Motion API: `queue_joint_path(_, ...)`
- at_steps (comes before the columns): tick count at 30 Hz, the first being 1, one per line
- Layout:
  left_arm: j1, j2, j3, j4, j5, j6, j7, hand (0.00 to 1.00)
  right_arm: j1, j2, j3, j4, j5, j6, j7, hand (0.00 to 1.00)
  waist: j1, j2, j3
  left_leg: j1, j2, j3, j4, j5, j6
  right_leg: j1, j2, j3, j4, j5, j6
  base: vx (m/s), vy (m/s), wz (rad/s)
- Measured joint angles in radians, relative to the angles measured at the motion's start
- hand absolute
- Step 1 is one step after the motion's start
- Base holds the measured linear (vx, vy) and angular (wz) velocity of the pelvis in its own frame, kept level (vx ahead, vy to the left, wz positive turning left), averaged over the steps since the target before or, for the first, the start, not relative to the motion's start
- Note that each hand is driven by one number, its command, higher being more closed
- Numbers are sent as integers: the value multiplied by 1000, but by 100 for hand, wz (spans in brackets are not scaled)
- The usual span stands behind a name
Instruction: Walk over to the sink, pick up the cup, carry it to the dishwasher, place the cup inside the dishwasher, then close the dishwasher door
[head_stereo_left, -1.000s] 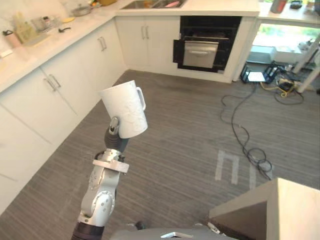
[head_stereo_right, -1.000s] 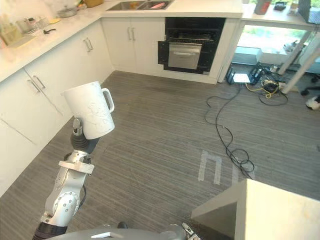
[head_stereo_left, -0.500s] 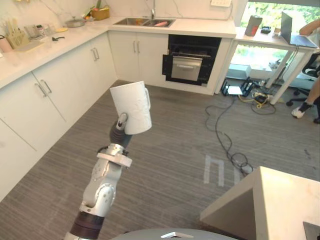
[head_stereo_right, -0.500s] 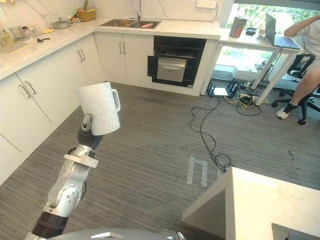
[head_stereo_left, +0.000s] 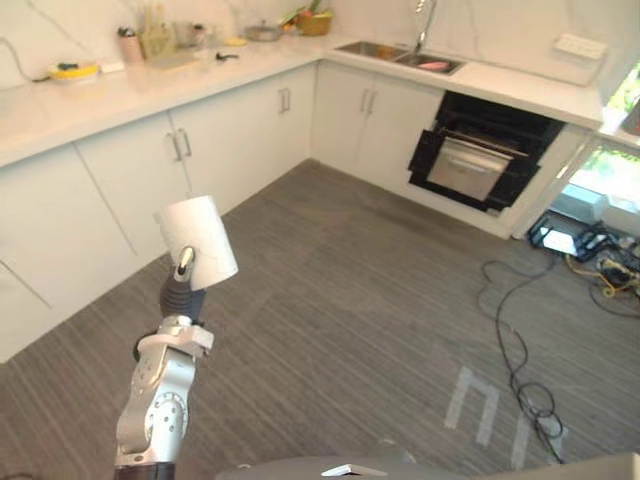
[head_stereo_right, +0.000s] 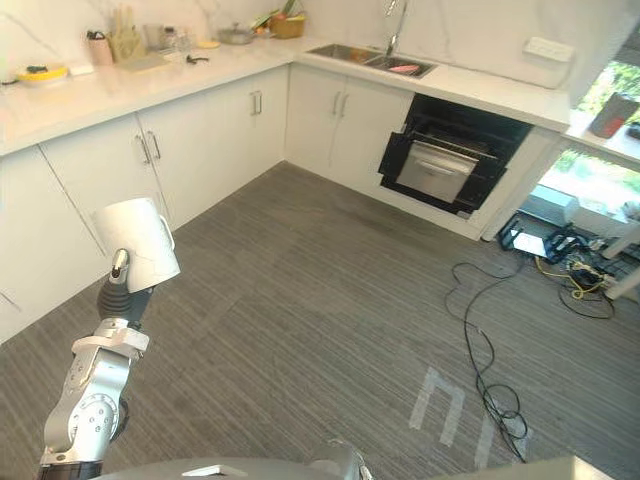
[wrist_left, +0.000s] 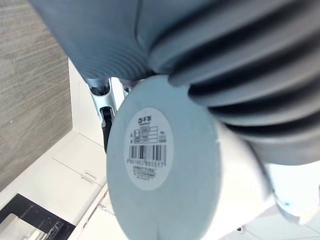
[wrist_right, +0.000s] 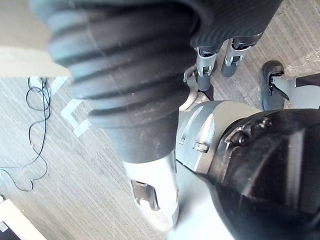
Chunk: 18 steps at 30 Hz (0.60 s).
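White ceramic cup (head_stereo_left: 198, 238) stays clasped in the curled fingers of the left hand (head_stereo_left: 185, 264) while the whole view has swung, open black dishwasher (head_stereo_left: 478, 160) now well apart at far right, so carrying continues; right hand (wrist_right: 150, 192) low, grip unreadable.

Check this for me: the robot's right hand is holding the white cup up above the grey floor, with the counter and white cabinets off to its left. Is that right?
Not quite: it is the left hand that holds the white cup, not the right. The left eye view shows that arm coming in from the lower left. The rest stands: the cup is above the grey floor, with the counter and white cabinets to its left.
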Motion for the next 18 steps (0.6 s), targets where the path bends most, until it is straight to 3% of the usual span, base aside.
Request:
queue_joint_path(1,-23,21,-18,0,13,2,7,100,-2,0,1,0,-1,-14,5,0,-6,10,9,18,0,-14,-4,-1,-3,-2,24,28,-171,80,33,246,-23,38)
queue_joint_path(2,-39,31,-27,0,19,5,11,100,-2,0,1,0,-2,-16,5,0,-7,13,11,29,-3,-24,-9,-2,-5,-5,26,42,-232,109,42,296,-35,47)
queue_joint_path(5,-72,82,-18,-5,19,27,12,100,0,-2,-2,1,-62,-46,1,0,-2,8,24,101,12,-47,-23,-36,-57,-29,26,58,-273,145,25,249,-58,30)
queue_joint_path(8,-42,86,9,-7,20,41,-25,100,17,-4,-2,0,-94,-89,-14,0,30,4,19,99,96,-59,153,-212,-127,-24,111,199,-201,161,-4,328,-258,9)
queue_joint_path(9,-26,82,10,-6,23,41,-34,100,19,-10,-2,-1,-100,-102,-24,0,30,19,17,100,119,-61,175,-236,-139,-27,136,219,-184,194,-18,537,-412,15)
queue_joint_path(10,29,45,0,-5,37,44,-54,100,38,-36,2,-15,-102,-127,-44,0,10,90,-11,122,194,-57,159,-250,-153,-29,200,192,-118,192,-28,552,-329,18)
queue_joint_path(11,43,30,-2,-12,37,44,-61,100,36,-42,4,-17,-106,-135,-46,0,17,100,-18,127,207,-53,213,-227,-165,-22,215,185,-102,176,-40,565,-325,16)
queue_joint_path(12,44,7,-13,-6,37,43,-71,100,26,-54,11,-19,-110,-148,-47,0,10,130,-3,70,273,-52,383,-207,-133,-5,241,172,-78,144,-52,452,-280,2)
queue_joint_path(13,48,-20,-25,-6,36,43,-75,100,25,-72,39,-47,-114,-161,-45,0,10,159,2,-48,359,-79,635,-93,-29,40,281,156,-109,112,-75,621,-432,-8)
queue_joint_path(14,41,-35,-28,-8,36,42,-82,100,4,-84,79,-72,-114,-189,-46,0,16,173,3,-144,432,-111,816,104,6,102,315,170,-165,98,-90,521,-362,-17)
queue_joint_path(15,37,-39,-28,-8,36,41,-86,100,-6,-88,98,-84,-111,-212,-46,0,21,174,3,-179,442,-128,875,79,-26,132,324,183,-190,92,-94,652,-353,-41)
queue_joint_path(16,27,-43,-28,-9,36,34,-94,100,-38,-94,126,-121,-93,-253,-48,0,30,166,7,-244,428,-130,925,-8,-38,188,327,207,-232,78,-102,435,-210,-57)
queue_joint_path(17,21,-43,-28,-13,37,18,-100,100,-76,-97,166,-173,-65,-293,-48,0,31,150,16,-294,395,-107,869,-67,-45,248,325,229,-269,75,-103,646,-305,-62)
queue_joint_path(18,19,-43,-28,-16,39,8,-101,100,-96,-99,185,-202,-56,-309,-51,0,34,143,18,-315,378,-91,815,-86,-53,270,323,242,-285,82,-92,518,-223,-72)
